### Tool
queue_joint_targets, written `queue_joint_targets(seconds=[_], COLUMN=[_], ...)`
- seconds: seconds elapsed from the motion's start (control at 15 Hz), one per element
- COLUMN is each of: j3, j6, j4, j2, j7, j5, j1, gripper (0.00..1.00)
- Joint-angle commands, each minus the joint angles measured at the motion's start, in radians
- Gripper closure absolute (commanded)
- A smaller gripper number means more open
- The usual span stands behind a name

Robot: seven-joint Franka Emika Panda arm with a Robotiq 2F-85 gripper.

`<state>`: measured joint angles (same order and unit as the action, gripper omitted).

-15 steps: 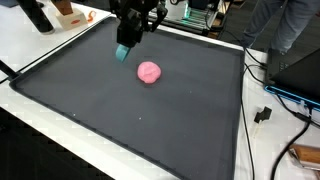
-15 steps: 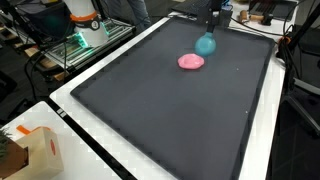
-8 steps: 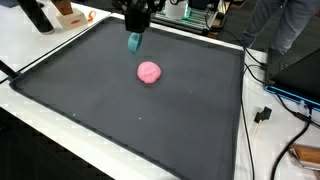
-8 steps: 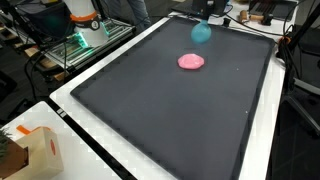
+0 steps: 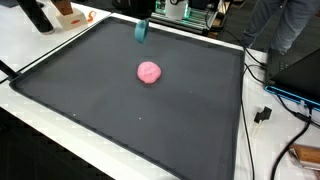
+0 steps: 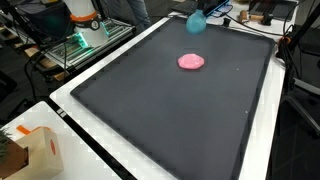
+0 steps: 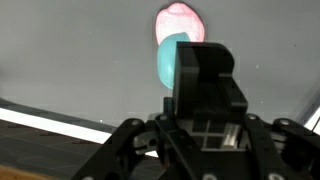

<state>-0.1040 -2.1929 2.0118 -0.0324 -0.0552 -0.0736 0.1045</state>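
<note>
Counter [image 5: 35, 45] first: its white surface shows at the far left, and on it lies the large black rimmed mat [image 5: 90, 110] that carries everything you are working with. Moving right along the mat's far edge, you have the teal rounded end of a scoop-like utensil up in the air, well clear of the mat, with the arm almost out of frame above it in both exterior views [image 6: 197, 21]. Your jaws are closed on the utensil's dark handle: the wrist view shows the dark held part in front, with some of the teal end showing beyond it. That height looks sensible, since nothing can drag or smear on the mat. Below it and a little right, the pink flattened lump of putty-like material [image 5: 148, 72] sits alone near the mat's middle, apart from the teal end; from the wrist it lies just beyond it [image 7: 178, 20]. Further right, past the mat's rim, loose black cables [image 5: 262, 112] trail over the counter, safely outside your working area.
</note>
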Motion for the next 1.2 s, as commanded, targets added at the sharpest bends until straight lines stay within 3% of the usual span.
queue_joint_targets(seconds=[0.0, 0.2, 0.27, 1.13], j3=[0.005, 0.006, 0.002, 0.003], j6=[0.022, 0.03, 0.018, 0.021], j4=[0.048, 0.055, 0.017, 0.029], j2=[0.062, 0.076, 0.036, 0.047], j7=[-0.052, -0.057, -0.026, -0.029], j5=[0.058, 0.06, 0.032, 0.032], j1=[-0.006, -0.005, -0.001, -0.001], gripper=[0.75, 0.75, 0.5, 0.5])
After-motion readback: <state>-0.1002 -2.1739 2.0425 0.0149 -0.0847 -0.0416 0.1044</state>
